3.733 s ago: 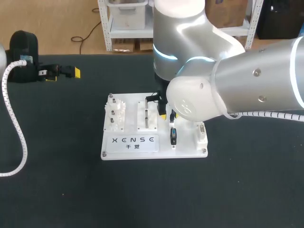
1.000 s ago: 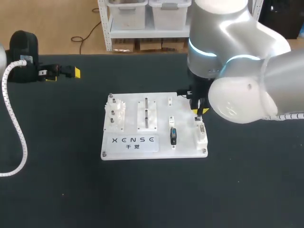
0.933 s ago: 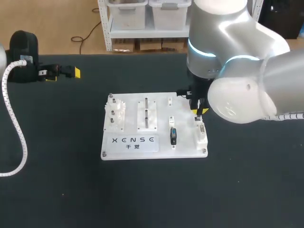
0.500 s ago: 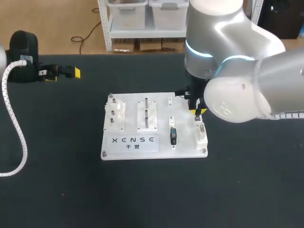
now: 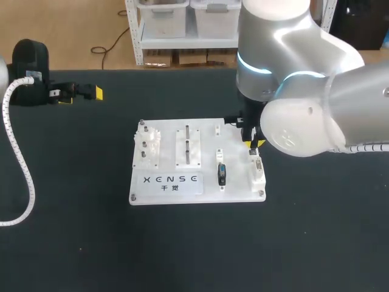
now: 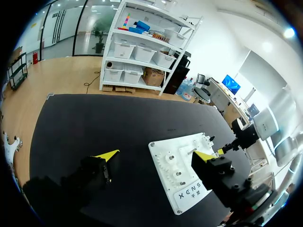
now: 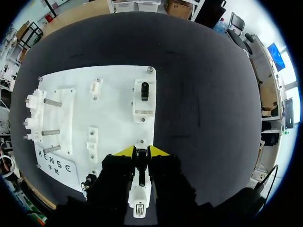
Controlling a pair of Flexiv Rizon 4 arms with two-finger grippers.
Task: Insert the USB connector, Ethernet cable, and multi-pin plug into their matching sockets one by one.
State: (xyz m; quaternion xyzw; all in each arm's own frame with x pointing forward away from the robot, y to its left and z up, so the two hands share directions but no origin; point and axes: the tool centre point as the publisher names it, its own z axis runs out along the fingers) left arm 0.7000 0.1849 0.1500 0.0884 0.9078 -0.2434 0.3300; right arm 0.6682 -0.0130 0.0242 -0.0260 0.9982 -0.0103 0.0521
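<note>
The left gripper [image 6: 156,154] holds its jaws wide apart; the right gripper [image 7: 141,151] has its jaws clamped on something.

Peg fixture [image 5: 148,148], pin block [image 5: 188,148], black table [image 5: 73,243].

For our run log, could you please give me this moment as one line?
left hand: open, empty, away from white board | right hand: shut on dark plug, above board's right part
</note>
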